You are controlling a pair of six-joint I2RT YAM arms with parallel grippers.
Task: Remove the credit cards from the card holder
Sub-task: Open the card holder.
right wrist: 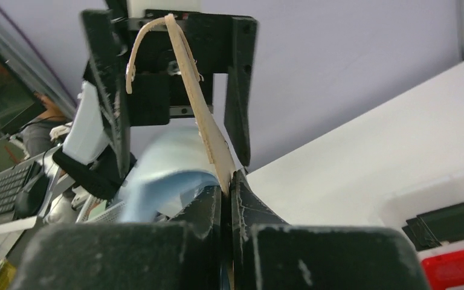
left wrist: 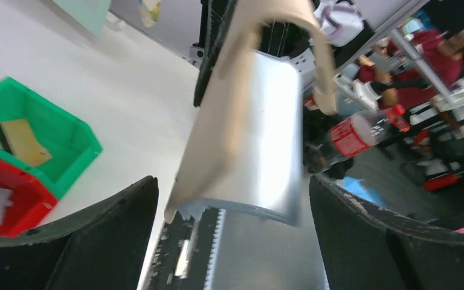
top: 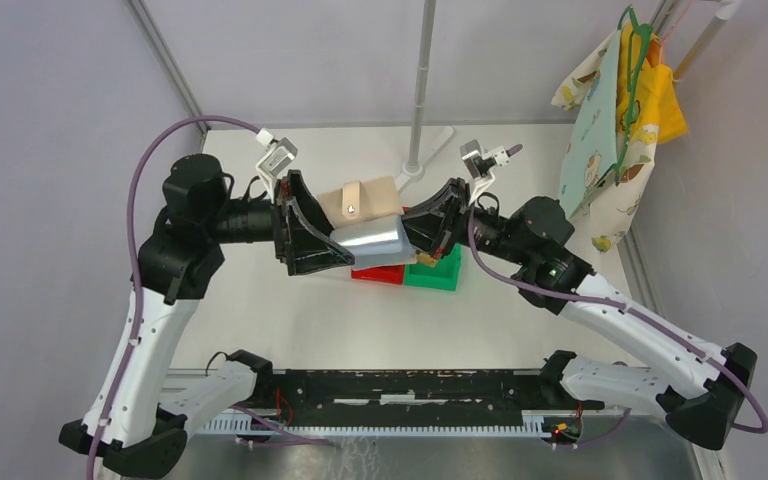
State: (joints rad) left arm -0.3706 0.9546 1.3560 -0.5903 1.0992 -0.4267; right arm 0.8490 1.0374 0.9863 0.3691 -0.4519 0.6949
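Card holder (top: 365,200) edge clamped in right pincer (right wrist: 228,181), fingers together; left pincer (left wrist: 232,181) spread wide, gripping nothing.

A white table (top: 290,320) carries a red bin (top: 375,274) and a green bin (top: 440,275) touching side by side, with a pole's white foot (top: 432,150) near its far edge.
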